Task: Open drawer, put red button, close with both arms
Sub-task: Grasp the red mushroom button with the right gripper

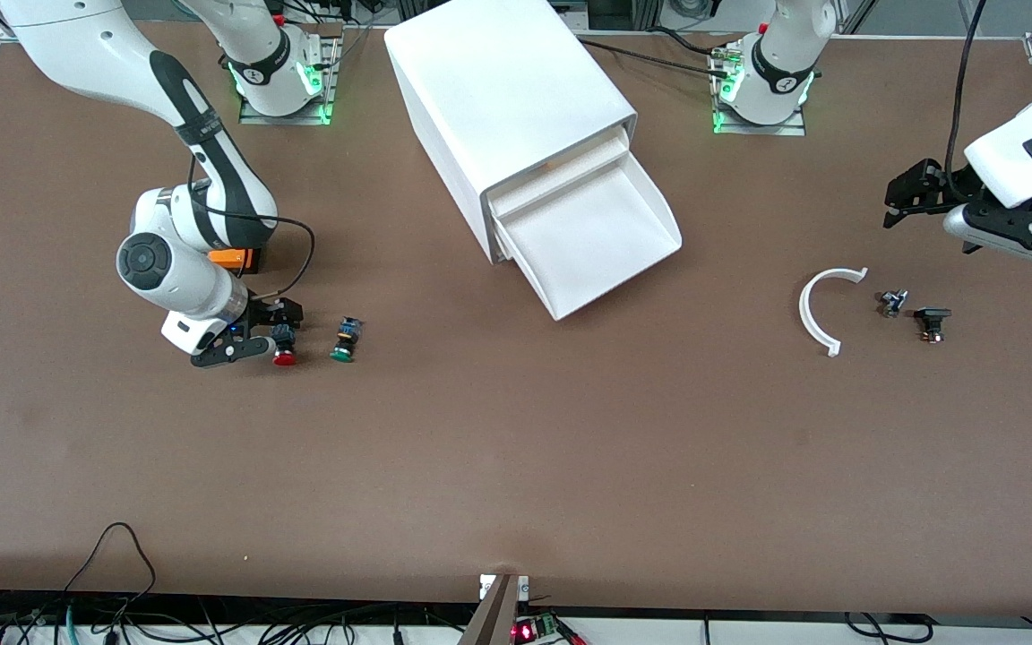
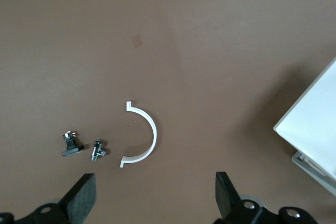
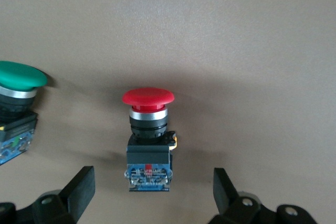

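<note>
The red button [image 1: 284,346] lies on its side on the table near the right arm's end; its red cap points toward the front camera. In the right wrist view the button [image 3: 148,129] shows a red cap and a black body. My right gripper [image 1: 267,332] is low at the table and open. Its fingers stand on either side of the rear end of the button's body without touching it [image 3: 153,184]. The lowest drawer [image 1: 601,237] of the white cabinet [image 1: 498,90] is pulled out, and nothing lies in it. My left gripper [image 1: 906,193] is open and empty over the left arm's end of the table [image 2: 156,192].
A green-capped button [image 1: 345,340] lies beside the red one, toward the cabinet [image 3: 16,95]. An orange block [image 1: 234,258] sits by the right arm. A white half ring [image 1: 825,309] and two small dark parts [image 1: 892,303] [image 1: 932,321] lie below the left gripper.
</note>
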